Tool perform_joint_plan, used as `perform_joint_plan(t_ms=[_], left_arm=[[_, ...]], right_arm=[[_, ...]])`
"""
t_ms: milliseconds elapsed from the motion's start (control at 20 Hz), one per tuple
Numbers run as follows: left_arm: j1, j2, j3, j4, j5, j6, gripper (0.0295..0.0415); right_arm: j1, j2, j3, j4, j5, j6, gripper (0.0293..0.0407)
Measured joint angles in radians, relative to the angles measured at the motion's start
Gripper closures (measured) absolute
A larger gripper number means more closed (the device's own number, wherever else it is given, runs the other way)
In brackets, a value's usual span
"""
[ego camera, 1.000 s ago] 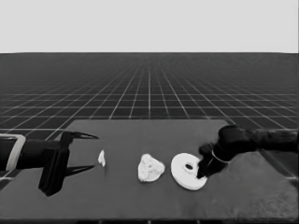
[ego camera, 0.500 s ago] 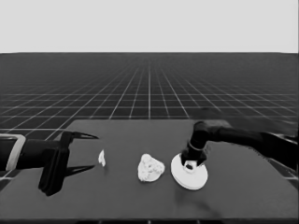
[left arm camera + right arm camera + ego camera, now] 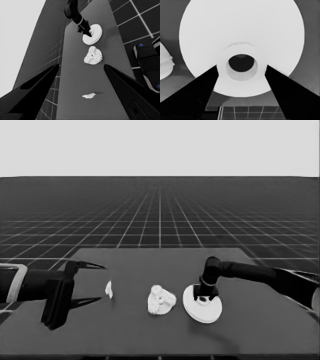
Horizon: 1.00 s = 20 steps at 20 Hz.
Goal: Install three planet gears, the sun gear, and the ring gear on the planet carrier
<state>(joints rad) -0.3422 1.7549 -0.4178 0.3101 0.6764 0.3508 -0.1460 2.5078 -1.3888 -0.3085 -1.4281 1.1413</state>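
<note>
Fingers of the right gripper point(image 3: 204, 296) stand apart on either side of the raised hub of the larger round part point(image 3: 202, 306), low and right of centre in the head view. In the right wrist view the two black wedges flank that hub and its dark hole without clearly pressing on it, so the part does not look clamped yet. It lies flat on the table point(image 3: 150, 265).

Just left of it, near but apart, sits a white cluster point(image 3: 161, 300): the smaller round part with toothed gears point(image 3: 93, 56) on it, as far as the left wrist view shows. How many gears are seated cannot be counted, and none lies loose elsewhere.

Farther left lies the thin white piece point(image 3: 108, 289), close to the left gripper point(image 3: 95, 283), which waits at the left edge of the head view with its fingers wide apart and nothing between them.

By my reading, the step in hand is the pickup of the larger round part. The next move calls for closing on the hub, lifting, carrying it left over the cluster and lowering it squarely so it meshes.
</note>
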Motion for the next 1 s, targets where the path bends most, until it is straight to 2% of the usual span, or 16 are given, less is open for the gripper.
perform_joint_plan(t_ms=[400, 450, 550, 650, 900, 950, 1000], left_arm=[[0.000, 0.000, 0.000, 0.000, 0.000, 0.000, 0.0326], [0.000, 0.000, 0.000, 0.000, 0.000, 0.000, 0.0326], [0.000, 0.000, 0.000, 0.000, 0.000, 0.000, 0.0326], [0.000, 0.000, 0.000, 0.000, 0.000, 0.000, 0.0326], [0.000, 0.000, 0.000, 0.000, 0.000, 0.000, 0.0326], [0.000, 0.000, 0.000, 0.000, 0.000, 0.000, 0.0326], [0.000, 0.000, 0.000, 0.000, 0.000, 0.000, 0.0326]], right_arm=[[0.000, 0.000, 0.000, 0.000, 0.000, 0.000, 0.0351], [0.068, -0.025, 0.066, 0.068, -0.046, 0.029, 0.0351], [0.163, -0.039, 0.103, 0.144, -0.081, 0.046, 0.0351], [0.194, -0.040, 0.107, 0.172, -0.091, 0.048, 0.0351], [0.208, -0.041, 0.107, 0.187, -0.097, 0.047, 0.0351], [0.196, 0.113, 0.041, 0.165, -0.112, 0.207, 0.0351], [0.186, 0.292, -0.038, 0.157, -0.117, 0.267, 0.0351]])
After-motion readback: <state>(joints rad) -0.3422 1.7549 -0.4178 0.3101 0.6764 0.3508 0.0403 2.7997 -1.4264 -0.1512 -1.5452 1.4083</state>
